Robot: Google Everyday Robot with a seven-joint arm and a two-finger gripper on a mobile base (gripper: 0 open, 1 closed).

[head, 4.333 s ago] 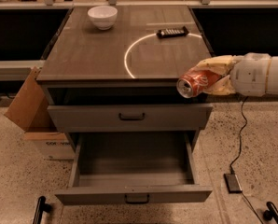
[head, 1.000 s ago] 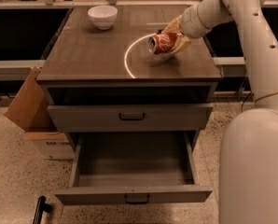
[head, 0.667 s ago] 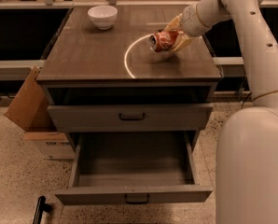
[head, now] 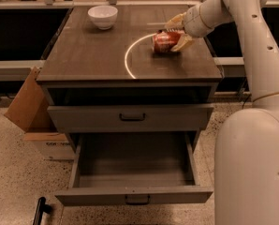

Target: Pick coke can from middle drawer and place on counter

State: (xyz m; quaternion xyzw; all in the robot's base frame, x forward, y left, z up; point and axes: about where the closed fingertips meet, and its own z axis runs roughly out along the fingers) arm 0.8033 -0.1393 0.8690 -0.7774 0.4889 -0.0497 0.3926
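The red coke can (head: 162, 42) lies on its side on the counter (head: 88, 50), at the right end of the white arc line (head: 127, 60). My gripper (head: 173, 34) reaches in from the right. One finger is behind the can and one is at its front right, and they look spread a little wider than the can. The middle drawer (head: 135, 195) is pulled out at the cabinet's foot; its grey floor is bare.
A white bowl (head: 103, 16) stands at the counter's back left. A closed drawer (head: 130, 117) with a dark handle sits above the open one. A cardboard box (head: 29, 107) leans at the cabinet's left. My white arm and base (head: 252, 158) fill the right side.
The can has come from the air at the cabinet's right onto the counter. In the last second the finger behind it has moved away from it, while the can stays put.
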